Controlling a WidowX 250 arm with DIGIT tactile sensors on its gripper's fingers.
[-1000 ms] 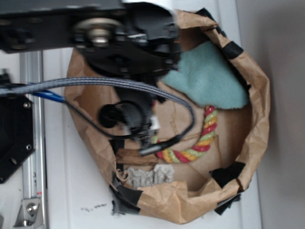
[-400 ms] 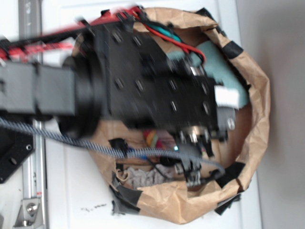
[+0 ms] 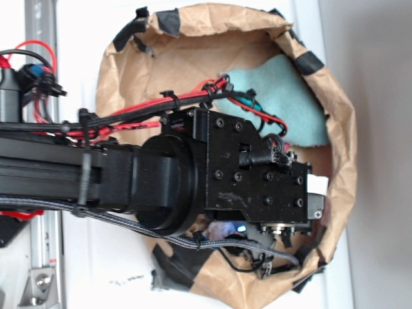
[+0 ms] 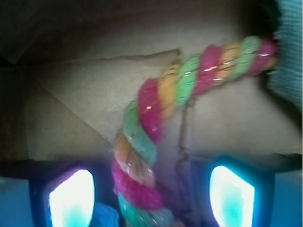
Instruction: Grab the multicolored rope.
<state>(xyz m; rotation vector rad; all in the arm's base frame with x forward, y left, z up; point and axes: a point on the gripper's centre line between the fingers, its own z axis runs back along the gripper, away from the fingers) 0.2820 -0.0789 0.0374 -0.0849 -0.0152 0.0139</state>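
**Rope sitting right between the fingers**

We're looking at the glossy twisted red, yellow and green rope (image 4: 156, 137) curving across the brown paper bag floor (image 4: 71, 104), its near leg running between our black gripper's (image 4: 151, 191) spread-open fingers (image 4: 71, 196). Teal fuzzy cloth (image 4: 289, 52) is sitting beside the rope's far end.

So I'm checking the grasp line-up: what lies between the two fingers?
In the wrist view the rope runs down between the two glowing fingers, with bare brown paper beneath it. The exterior view hides this under the arm.
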